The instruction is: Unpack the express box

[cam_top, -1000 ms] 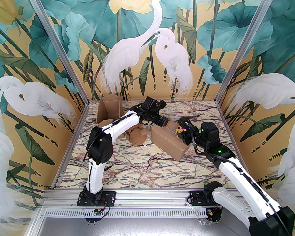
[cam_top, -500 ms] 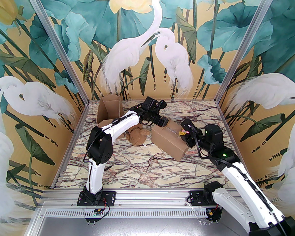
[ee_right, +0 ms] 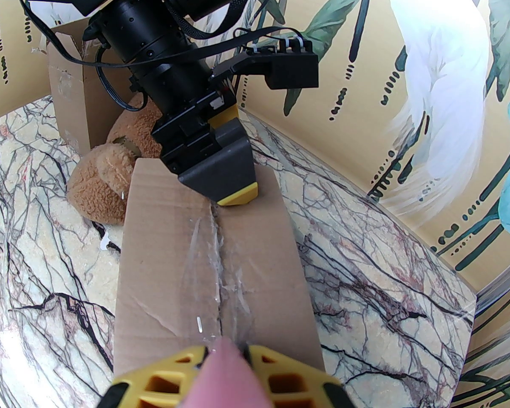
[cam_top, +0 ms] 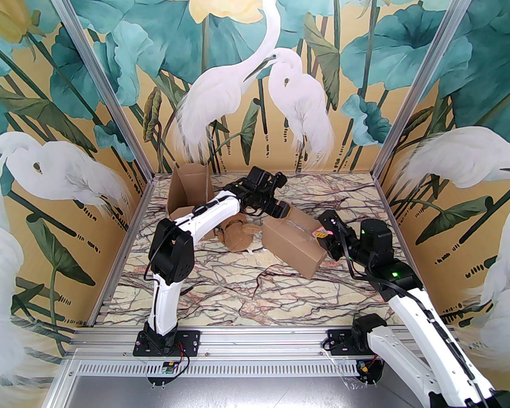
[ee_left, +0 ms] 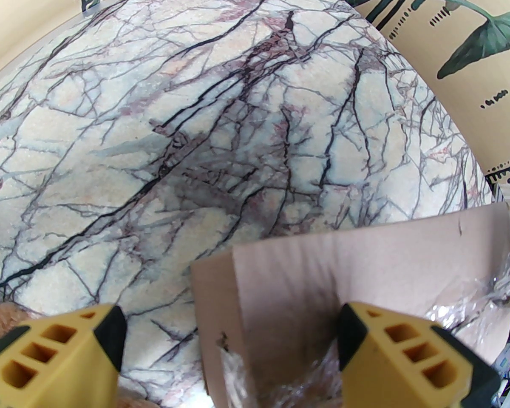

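Top view, against one second ago: the right arm (cam_top: 401, 298) has drawn back toward the lower right of the frame. Its wrist and green status light (cam_top: 393, 275) sit lower and further right. The right jaws, closed on a pink tool (cam_top: 324, 231), have slid from over the right part of the box (cam_top: 291, 247) top to its right-hand edge. More of the box top is uncovered.

The express box (cam_top: 295, 247) was matt brown cardboard, its top seam covered by glossy, crinkled clear tape (ee_right: 221, 270). Under the box, the table (cam_top: 246, 287) looked like smooth veined marble. Beside the box lay a fuzzy tan plush bear (cam_top: 238, 234). At the end of the box's seam, the pink tool (ee_right: 225, 376) looked smooth.
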`<act>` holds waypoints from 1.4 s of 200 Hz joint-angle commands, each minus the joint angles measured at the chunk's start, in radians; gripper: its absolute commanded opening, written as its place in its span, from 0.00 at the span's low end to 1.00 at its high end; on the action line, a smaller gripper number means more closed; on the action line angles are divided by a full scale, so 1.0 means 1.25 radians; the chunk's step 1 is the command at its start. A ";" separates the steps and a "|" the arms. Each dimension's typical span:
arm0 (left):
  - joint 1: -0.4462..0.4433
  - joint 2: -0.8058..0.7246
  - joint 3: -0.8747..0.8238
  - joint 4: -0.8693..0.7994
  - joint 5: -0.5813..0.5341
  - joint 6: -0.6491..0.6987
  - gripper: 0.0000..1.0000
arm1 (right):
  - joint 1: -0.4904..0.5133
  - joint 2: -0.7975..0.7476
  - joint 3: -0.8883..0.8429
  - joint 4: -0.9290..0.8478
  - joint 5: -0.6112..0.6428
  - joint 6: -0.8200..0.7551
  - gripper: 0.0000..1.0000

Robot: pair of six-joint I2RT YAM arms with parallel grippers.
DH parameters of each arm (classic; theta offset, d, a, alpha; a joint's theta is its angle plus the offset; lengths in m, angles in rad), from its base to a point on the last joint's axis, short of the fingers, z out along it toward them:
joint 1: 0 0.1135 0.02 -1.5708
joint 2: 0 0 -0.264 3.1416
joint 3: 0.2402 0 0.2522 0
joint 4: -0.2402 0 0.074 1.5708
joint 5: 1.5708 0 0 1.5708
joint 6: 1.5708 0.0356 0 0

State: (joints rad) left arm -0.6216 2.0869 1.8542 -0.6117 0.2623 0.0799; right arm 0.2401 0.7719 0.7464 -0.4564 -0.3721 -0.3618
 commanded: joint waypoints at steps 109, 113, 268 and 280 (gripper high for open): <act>0.165 0.076 0.110 -0.210 -0.206 0.065 0.88 | 0.084 0.254 0.040 0.155 0.015 0.143 0.00; 0.166 0.074 0.117 -0.214 -0.202 0.058 0.89 | 0.084 0.260 0.043 0.161 0.018 0.145 0.00; 0.021 0.002 0.225 -0.280 -0.071 -0.215 0.99 | 0.134 0.305 0.086 0.163 0.067 0.191 0.00; 0.015 0.003 0.207 -0.266 -0.058 -0.225 0.97 | 0.136 0.306 0.087 0.160 0.067 0.192 0.00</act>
State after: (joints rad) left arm -0.6041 2.1086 2.1498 -0.9764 0.1558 -0.1455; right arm 0.3981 1.1309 0.8539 -0.1692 -0.3012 -0.1425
